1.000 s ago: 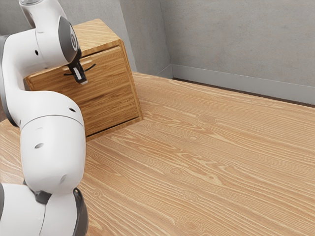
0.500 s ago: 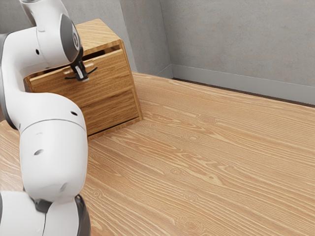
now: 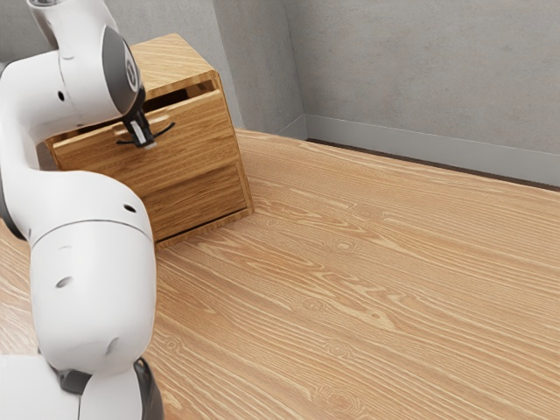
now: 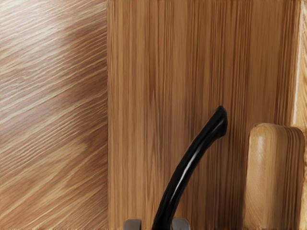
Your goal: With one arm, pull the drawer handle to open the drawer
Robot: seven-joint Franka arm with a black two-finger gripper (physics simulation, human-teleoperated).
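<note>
A wooden cabinet (image 3: 179, 57) stands at the back on the exterior view's left. Its top drawer (image 3: 188, 131) sticks out a little, with a dark gap above its front. My gripper (image 3: 141, 138) hangs in front of that drawer, shut on the black drawer handle (image 3: 156, 129). A lower drawer front (image 3: 197, 197) sits flush below it. In the wrist view the curved black handle (image 4: 192, 167) rises from between my two grey fingertips (image 4: 133, 224) against the drawer front (image 4: 153, 96).
The wooden table (image 3: 376, 280) stretches wide toward the exterior view's right. Grey walls (image 3: 420, 61) close off the back. My white arm (image 3: 87, 262) fills the exterior view's left. A rounded wooden edge (image 4: 268, 177) lies beside the handle in the wrist view.
The top drawer has slid out of the cabinet with my gripper on its handle, and the dark gap above its front has widened. My arm has drawn back slightly.
</note>
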